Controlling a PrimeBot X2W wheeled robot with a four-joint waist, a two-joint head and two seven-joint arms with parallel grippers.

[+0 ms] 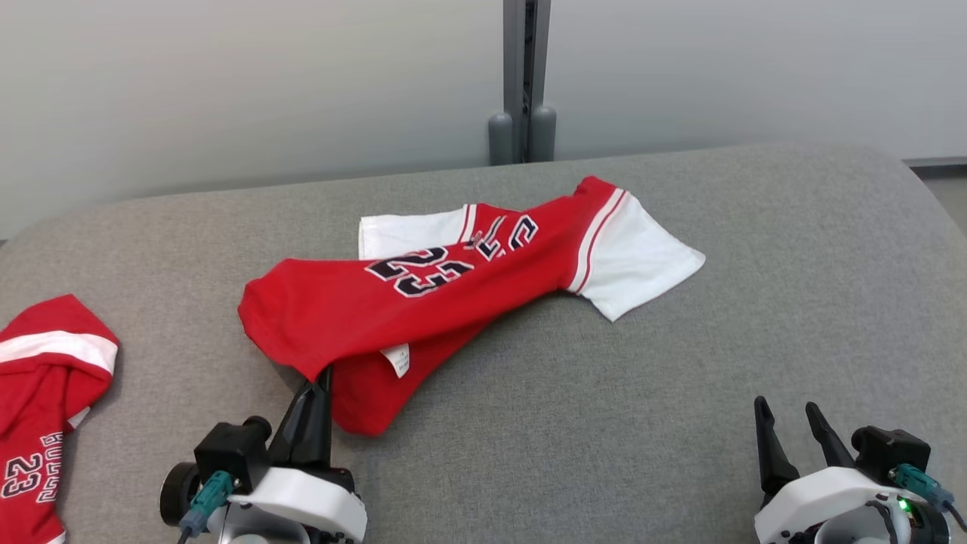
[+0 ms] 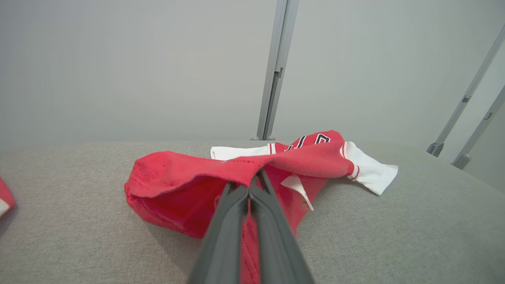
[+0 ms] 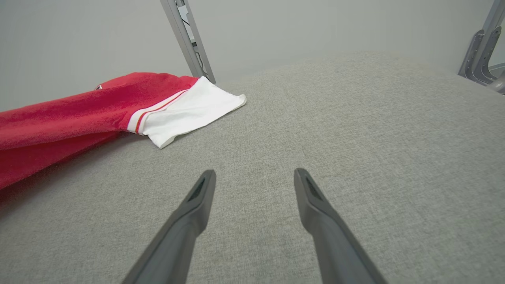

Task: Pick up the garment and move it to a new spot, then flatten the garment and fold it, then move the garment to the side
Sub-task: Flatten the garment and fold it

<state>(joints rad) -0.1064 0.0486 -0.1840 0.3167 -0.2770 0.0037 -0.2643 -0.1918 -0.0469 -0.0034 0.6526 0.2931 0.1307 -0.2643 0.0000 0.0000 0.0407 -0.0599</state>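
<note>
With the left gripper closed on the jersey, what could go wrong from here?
1. The left gripper pinches only a small bit of the jersey at its near edge, so the cloth may slip out on lifting.
2. The right gripper is open and apart from the jersey; lifted from one point, it would likely hang bunched and be harder to flatten.
3. A second garment lies to the left; a move that way might drag over it.

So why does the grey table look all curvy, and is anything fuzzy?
Head view: the wide lens bows the far edge of the table. Left wrist view: a soft shadow lies under the jersey. Right wrist view: it bulges too; even light, no glare, nothing fuzzy.
</note>
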